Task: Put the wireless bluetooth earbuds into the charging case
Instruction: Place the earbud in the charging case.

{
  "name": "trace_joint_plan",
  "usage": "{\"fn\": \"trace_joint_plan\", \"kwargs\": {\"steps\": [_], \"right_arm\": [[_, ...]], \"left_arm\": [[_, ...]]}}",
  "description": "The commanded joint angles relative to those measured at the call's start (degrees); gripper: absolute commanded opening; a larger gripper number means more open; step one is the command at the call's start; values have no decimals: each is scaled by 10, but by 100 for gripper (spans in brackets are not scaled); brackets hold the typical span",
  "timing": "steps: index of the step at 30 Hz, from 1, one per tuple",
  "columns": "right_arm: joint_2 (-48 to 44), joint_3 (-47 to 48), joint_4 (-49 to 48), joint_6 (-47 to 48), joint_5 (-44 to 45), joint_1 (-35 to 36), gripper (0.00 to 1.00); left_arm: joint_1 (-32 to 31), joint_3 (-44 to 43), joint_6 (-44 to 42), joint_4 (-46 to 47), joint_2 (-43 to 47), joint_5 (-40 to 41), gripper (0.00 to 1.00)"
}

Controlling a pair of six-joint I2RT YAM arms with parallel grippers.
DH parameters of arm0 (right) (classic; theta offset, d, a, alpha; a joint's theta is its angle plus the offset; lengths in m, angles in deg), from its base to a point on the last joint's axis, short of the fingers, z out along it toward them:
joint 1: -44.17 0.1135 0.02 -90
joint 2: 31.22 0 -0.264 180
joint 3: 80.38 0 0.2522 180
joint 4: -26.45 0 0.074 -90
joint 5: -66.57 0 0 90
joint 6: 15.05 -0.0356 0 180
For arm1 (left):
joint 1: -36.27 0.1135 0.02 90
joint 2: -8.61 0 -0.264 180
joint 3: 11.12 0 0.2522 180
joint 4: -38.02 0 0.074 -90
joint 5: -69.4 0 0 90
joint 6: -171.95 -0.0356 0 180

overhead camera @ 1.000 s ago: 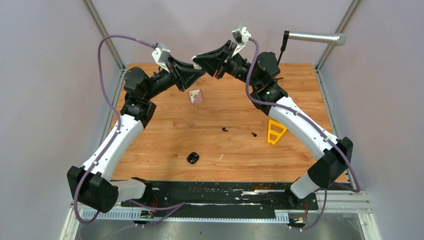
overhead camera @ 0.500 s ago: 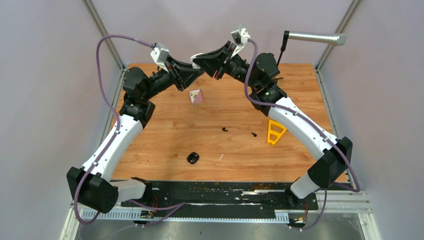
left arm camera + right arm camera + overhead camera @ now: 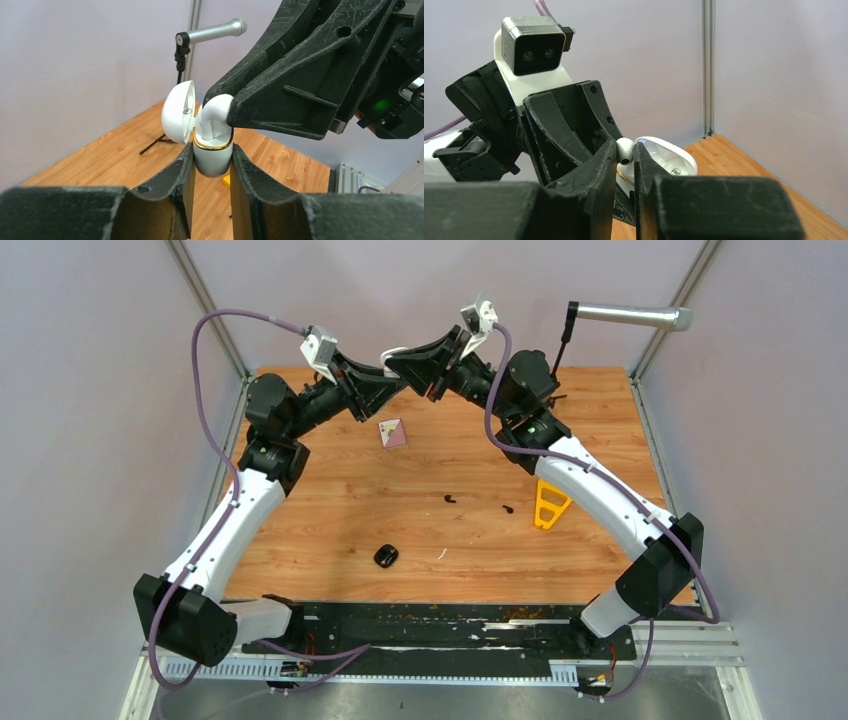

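My left gripper [image 3: 212, 150] is shut on the white charging case [image 3: 212, 161], held upright high above the back of the table, with its lid [image 3: 177, 112] open. My right gripper [image 3: 625, 150] is shut on a glossy white earbud [image 3: 625, 148]. That earbud [image 3: 218, 111] stands stem-down in the case's gold-rimmed mouth. In the top view both grippers meet at the back centre, left [image 3: 392, 380] and right [image 3: 400, 362]. Two black earbuds [image 3: 450, 499] [image 3: 508, 508] lie on the table. I cannot make out the second white earbud.
A small black case [image 3: 386, 556] and a thin white sliver [image 3: 442, 553] lie near the front. A pink and white card [image 3: 391, 433] lies under the grippers. A yellow triangular piece [image 3: 550, 503] lies at the right. A microphone [image 3: 628, 315] on a stand stands at the back right.
My right gripper has edged slightly down, with the white earbud at the case mouth. The things on the table have not moved.
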Motion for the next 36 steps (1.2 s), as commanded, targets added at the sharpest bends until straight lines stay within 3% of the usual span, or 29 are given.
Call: {"fn": "trace_joint_plan", "kwargs": {"steps": [1,8,20,36], "right_arm": [[-15,-15,8,13,13,3,5],[-14,-12,11,19,8,4,13],[-9,24,26,33,3,4,38],[5,98,51,36,8,4,48]], "left_arm": [[3,-13,10,41,24,0,0],[3,-8,9,41,26,-1,0],[3,12,8,50,31,-6,0],[3,28,3,58,33,-15,0]]}}
